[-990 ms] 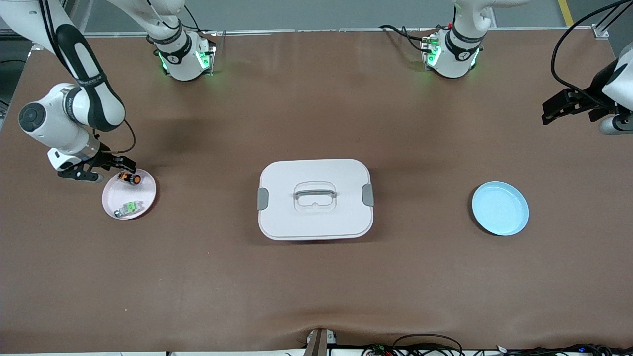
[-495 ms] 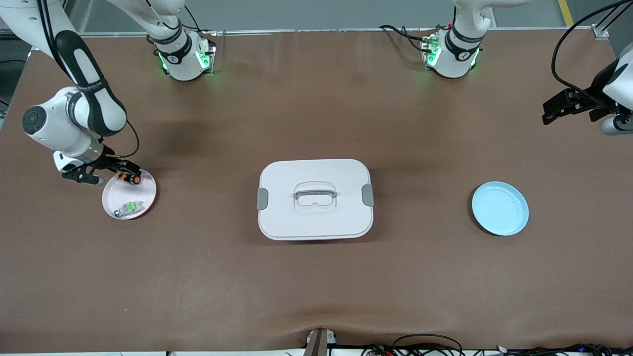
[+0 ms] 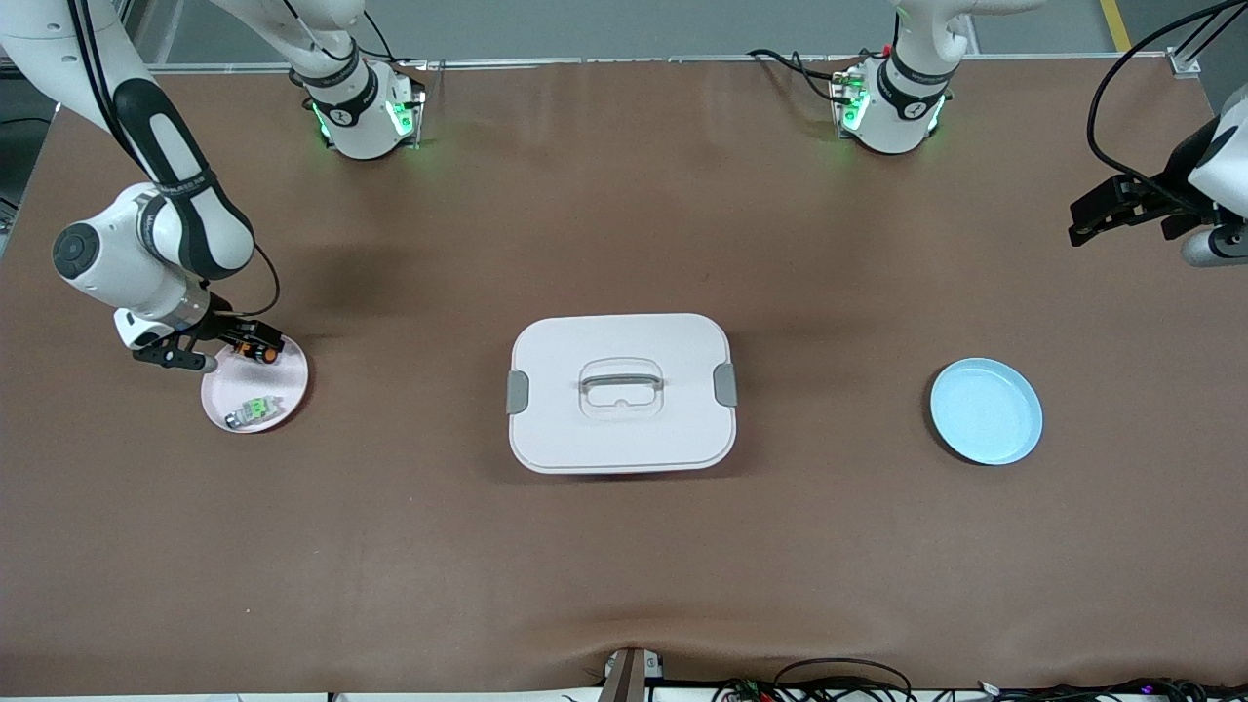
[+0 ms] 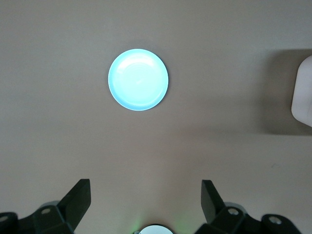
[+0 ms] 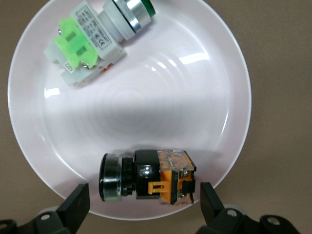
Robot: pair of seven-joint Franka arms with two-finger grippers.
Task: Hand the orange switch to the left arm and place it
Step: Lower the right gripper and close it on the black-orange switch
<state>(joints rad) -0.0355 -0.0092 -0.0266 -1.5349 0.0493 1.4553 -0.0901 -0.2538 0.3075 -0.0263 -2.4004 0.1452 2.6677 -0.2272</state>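
Observation:
The orange switch (image 5: 146, 176) lies on its side on the pink plate (image 5: 146, 102), at the plate's edge farthest from the front camera; it also shows in the front view (image 3: 259, 352). My right gripper (image 5: 145, 202) is open and low over it, a finger at each end of the switch, not touching; in the front view the right gripper (image 3: 239, 344) is over that plate edge. The white box (image 3: 621, 392) sits mid-table. My left gripper (image 4: 145, 199) is open and empty, held high over the table at the left arm's end (image 3: 1111, 210); that arm waits.
A green-topped switch (image 5: 97, 36) lies on the same pink plate, nearer the front camera (image 3: 253, 409). A blue plate (image 3: 986, 410) sits empty toward the left arm's end, also in the left wrist view (image 4: 138, 79). The box's corner (image 4: 302, 92) shows there.
My right gripper has moved down and toward the orange switch, fingers now straddling the switch. The left arm has not moved.

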